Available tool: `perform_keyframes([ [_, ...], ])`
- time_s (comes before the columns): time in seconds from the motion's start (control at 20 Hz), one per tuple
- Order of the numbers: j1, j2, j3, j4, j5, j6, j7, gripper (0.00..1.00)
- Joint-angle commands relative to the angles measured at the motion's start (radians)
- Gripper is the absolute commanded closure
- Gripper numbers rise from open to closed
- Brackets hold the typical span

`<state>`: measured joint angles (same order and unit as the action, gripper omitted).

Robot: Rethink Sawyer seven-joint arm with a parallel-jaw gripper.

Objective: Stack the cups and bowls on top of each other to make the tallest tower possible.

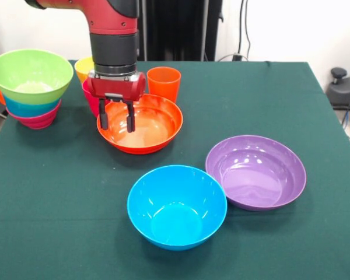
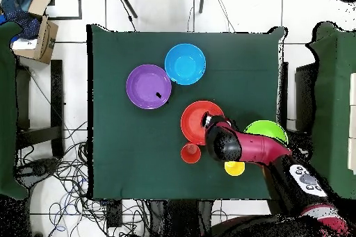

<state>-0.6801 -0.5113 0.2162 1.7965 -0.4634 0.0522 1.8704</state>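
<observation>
Front view: I see the gripper (image 1: 117,116) positioned over the left side of the large orange bowl (image 1: 149,123), its two black fingers pointing down and set wide apart with nothing between them. Both fingers sit inside the rim; I cannot tell whether they touch the bowl. The orange cup (image 1: 163,83) stands upright just behind this bowl. The yellow cup (image 1: 83,68) and the red-pink cup (image 1: 90,97) are partly hidden behind the arm. The tower (image 1: 32,87) stands at the left of the green worktop (image 1: 58,175): the lime green bowl (image 1: 30,73) on top, a blue bowl and a magenta bowl nested beneath it. The blue bowl (image 1: 177,206) and the purple bowl (image 1: 256,171) sit upright, side by side, rims touching or nearly so.

Overhead view: I see the arm covering part of the large orange bowl (image 2: 195,119). The orange cup (image 2: 190,153) and yellow cup (image 2: 234,168) flank the arm. The purple bowl (image 2: 148,86) and blue bowl (image 2: 185,63) lie well apart from the lime green bowl (image 2: 267,131).
</observation>
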Motion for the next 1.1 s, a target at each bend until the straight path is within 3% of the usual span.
perform_keyframes([
  [0.05,0.001,0.048,0.084,0.016,-0.068,0.082,-0.023,0.00],
  [0.2,-0.007,0.028,0.095,0.033,-0.061,0.097,-0.026,0.00],
  [0.4,-0.006,-0.069,0.090,0.091,-0.028,0.157,-0.021,0.00],
  [0.55,-0.061,-0.170,0.151,0.175,0.008,0.224,-0.044,0.00],
  [0.65,-0.075,-0.196,0.163,0.194,0.014,0.243,-0.050,0.00],
  [1.1,-0.051,-0.159,0.118,0.160,-0.042,0.231,-0.030,0.00],
])
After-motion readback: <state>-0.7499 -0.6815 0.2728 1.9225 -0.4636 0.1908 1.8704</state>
